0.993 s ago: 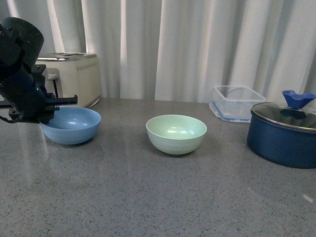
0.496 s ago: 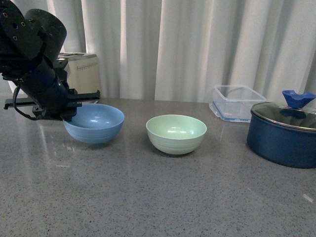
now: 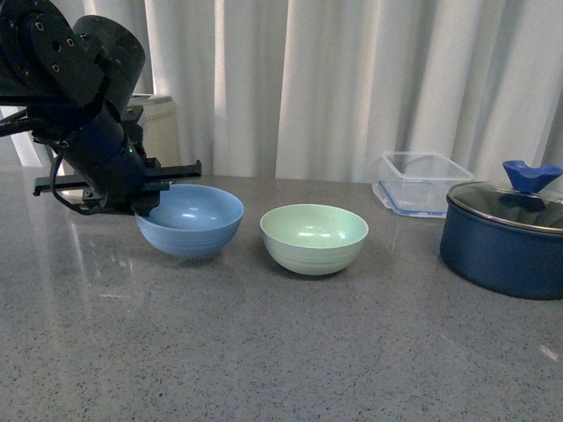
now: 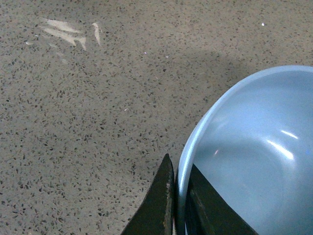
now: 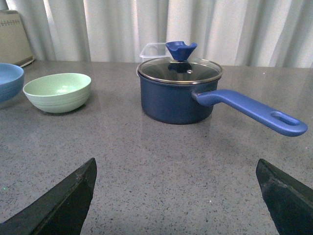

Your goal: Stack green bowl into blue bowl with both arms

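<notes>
Left jaws clamp the blue bowl [image 3: 190, 220] by its rim; right jaws stand apart, well clear of the green bowl [image 5: 57, 91].

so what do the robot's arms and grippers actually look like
The left arm is black to dark blue: round drum-like joint housings with small holes, and a black cable looping below. The left gripper has dark wedge-shaped fingers tapering to points. The right gripper shows the same black tapered fingers; its arm is out of view.
</notes>
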You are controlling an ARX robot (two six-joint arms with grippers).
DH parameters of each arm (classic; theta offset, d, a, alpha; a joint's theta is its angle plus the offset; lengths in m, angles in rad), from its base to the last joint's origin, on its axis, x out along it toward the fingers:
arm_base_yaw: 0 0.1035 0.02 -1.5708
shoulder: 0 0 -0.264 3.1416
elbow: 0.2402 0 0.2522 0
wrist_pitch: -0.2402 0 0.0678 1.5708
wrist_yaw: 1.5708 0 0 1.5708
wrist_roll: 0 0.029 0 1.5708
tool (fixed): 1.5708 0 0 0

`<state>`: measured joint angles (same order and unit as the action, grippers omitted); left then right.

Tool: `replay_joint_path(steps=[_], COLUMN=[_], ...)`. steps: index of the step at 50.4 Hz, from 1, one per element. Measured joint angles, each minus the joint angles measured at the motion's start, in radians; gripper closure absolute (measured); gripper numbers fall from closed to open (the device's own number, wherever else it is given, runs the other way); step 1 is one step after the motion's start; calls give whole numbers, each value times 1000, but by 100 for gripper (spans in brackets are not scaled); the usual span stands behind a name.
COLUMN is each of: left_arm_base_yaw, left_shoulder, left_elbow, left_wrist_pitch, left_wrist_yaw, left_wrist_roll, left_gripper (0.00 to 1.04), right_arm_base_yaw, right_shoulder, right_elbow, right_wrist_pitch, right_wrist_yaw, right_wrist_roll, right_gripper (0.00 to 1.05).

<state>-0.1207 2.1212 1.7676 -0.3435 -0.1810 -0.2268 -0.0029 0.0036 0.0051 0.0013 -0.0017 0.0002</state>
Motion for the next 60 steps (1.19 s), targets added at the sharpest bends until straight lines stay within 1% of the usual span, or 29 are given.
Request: replay_joint_path(steps=[14,52,53,54,60], left_arm_base_yaw=[-19,-32,-32,-32,-28], left_shoulder=[16,49,49,49,30], left_elbow=[14,12,10,7,-24], left_wrist_pitch=[0,33,40,46,84], left_wrist_yaw=[-3,9,18,24,51], left_wrist_roll=[-5,-18,-19,-19,-18], left_gripper=[101,101,101,98,74], right_arm_base_yaw=[0,0,0,0,0], right_shoulder=[0,0,0,0,0], right_elbow=[0,0,0,0,0], right_wrist_pitch=[0,0,0,0,0], right_wrist_yaw=[0,0,0,0,0], right_wrist_roll=[0,0,0,0,0], right_gripper=[10,10,10,10,10])
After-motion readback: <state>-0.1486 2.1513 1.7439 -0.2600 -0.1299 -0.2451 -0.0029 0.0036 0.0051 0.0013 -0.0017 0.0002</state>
